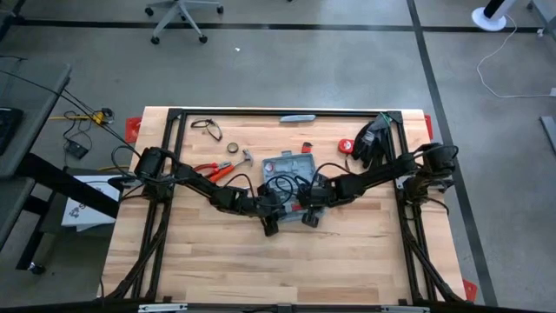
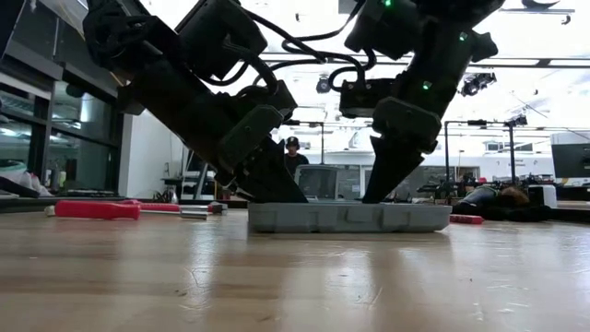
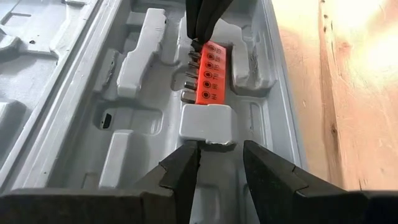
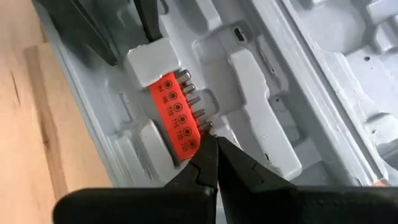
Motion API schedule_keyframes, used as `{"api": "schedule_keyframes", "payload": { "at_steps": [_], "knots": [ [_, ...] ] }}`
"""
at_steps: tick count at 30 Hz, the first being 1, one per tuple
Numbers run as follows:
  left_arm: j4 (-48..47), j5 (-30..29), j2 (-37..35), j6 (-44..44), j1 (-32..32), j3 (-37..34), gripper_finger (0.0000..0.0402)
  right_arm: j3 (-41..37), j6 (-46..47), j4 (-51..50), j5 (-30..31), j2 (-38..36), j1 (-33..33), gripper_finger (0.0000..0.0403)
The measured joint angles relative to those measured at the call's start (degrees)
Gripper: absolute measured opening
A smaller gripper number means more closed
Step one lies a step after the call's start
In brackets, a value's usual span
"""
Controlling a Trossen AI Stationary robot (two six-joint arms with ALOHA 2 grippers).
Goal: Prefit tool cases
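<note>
The blue-grey tool case [image 1: 289, 163] lies open on the table, its moulded inside up [image 3: 74, 93]; the low view shows its side wall [image 2: 350, 218]. In one recess sits an orange bit holder [image 3: 209, 73] with a row of bits and a grey block [image 3: 206, 122] at one end. My left gripper [image 3: 221, 149] stands open, its fingertips at the block's free end. My right gripper [image 4: 210, 138] is shut, its tips at the holder's other end. My left gripper has its fingertips [image 3: 189, 155] right at the free end of the grey block [image 3: 206, 138], slanting down from the table's left; I cannot tell whether they touch it. My right gripper meets the orange holder's outer end [image 4: 189, 146], beside the last bit, with its shut fingertips [image 4: 217, 152]. It slants down from the table's right. The holder lies flat in its recess.
Red-handled pliers [image 1: 213, 169] and a hammer [image 1: 246, 158] lie left of the case, a tape roll [image 1: 233, 148] and eyeglasses [image 1: 207, 129] farther back. A slim grey-blue bar [image 1: 297, 117] lies at the far edge, a red item [image 1: 346, 146] and a dark bundle [image 1: 373, 139] at the back right. A person [image 2: 292, 152] stands in the room behind.
</note>
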Motion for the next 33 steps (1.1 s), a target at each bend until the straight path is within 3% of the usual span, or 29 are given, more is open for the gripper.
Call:
{"api": "schedule_keyframes", "payload": {
  "at_steps": [22,29,33],
  "knots": [
    [-0.5,-0.4,-0.1,0.3,0.0,-0.1,0.0122,0.5,0.5,1.9,-2.9,5.1,0.0,0.0],
    [0.3,-0.3,0.0,1.7,0.0,0.0,0.0122,-0.2,0.6,0.3,1.6,-0.4,0.9,0.0],
    [1.2,-0.4,0.1,3.6,0.0,-0.1,0.0122,-0.7,-0.9,7.1,2.4,-4.5,2.0,0.0]
  ]
}}
